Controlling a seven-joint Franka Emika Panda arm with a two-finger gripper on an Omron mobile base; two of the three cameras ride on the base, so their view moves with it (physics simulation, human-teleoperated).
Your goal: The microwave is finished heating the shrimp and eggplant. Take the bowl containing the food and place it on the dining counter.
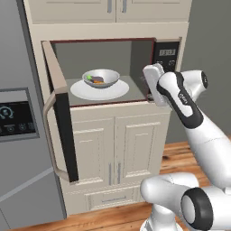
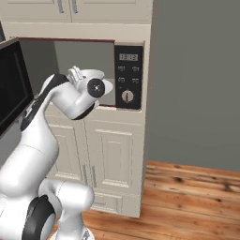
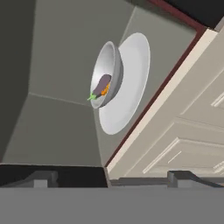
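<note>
The microwave (image 1: 140, 56) stands open, its dark glass door (image 1: 62, 119) swung out to the left. Inside, the grey bowl (image 1: 101, 77) rests on a flat white turntable plate (image 1: 99, 92). It holds the food: the dark purple eggplant (image 3: 102, 82) with a green tip and the small orange shrimp (image 3: 105, 90). My gripper (image 1: 148, 80) hovers at the right edge of the oven mouth, to the right of the bowl and apart from it. In the hand view the gripper (image 3: 111, 179) is open and empty, with the bowl (image 3: 107, 72) well beyond its tips. The dining counter is out of view.
A grey fridge (image 1: 18, 149) with a dark touch panel stands left of the open door. The black button panel (image 2: 128, 77) is just right of the cavity. Cream cabinets (image 1: 113, 153) lie below, over a wood floor (image 2: 197, 197). A grey wall (image 2: 197, 84) rises on the right.
</note>
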